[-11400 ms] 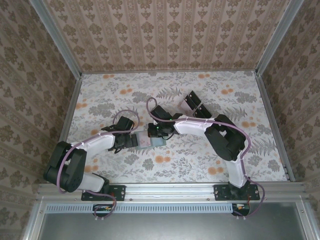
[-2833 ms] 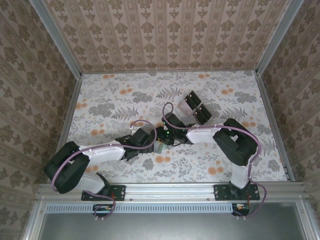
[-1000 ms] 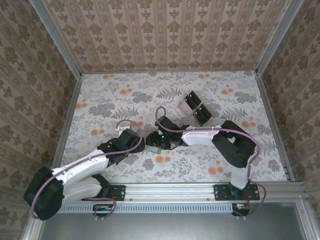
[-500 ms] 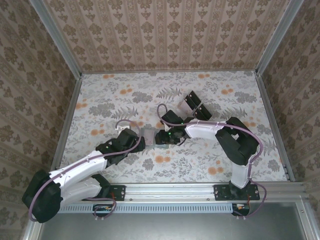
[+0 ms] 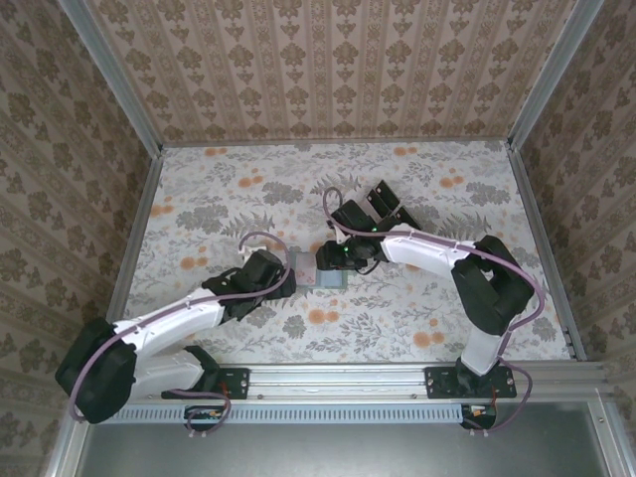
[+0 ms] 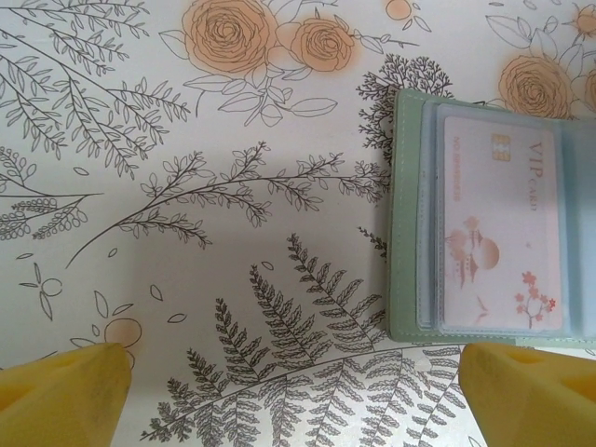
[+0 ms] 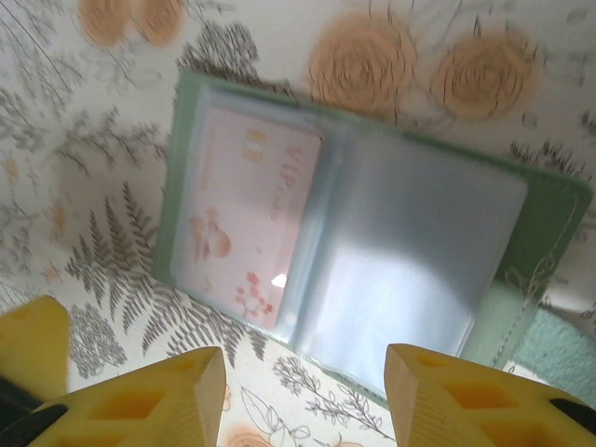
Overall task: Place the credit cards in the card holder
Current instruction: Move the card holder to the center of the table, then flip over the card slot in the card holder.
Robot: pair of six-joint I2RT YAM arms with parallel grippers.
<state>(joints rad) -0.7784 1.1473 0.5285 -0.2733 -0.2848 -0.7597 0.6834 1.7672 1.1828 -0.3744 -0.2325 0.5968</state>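
Left gripper (image 5: 285, 277) is being held with its yellow fingers spread wide, nothing between them, low over the floral table (image 5: 199, 199) just left of the card holder (image 7: 549, 223). Right gripper (image 7: 303, 391) is being held above the holder's near edge, its fingers parted about halfway and nothing being gripped; whether the fingertips are touching the holder cannot be told. The dull-green holder is lying opened flat near the middle of the table, between the two grippers, with its clear plastic pockets (image 7: 410, 270) facing up. One credit card (image 7: 244, 209), whitish with a small chip, red lettering and a pale flower print, is being shown inside the pocket on the holder's left half; the pocket on the right half is being seen as bare, glossy plastic. A clear tray with black blocks (image 5: 386, 211) is sitting farther back and to the right, apart from the holder and just beyond the right arm's wrist.
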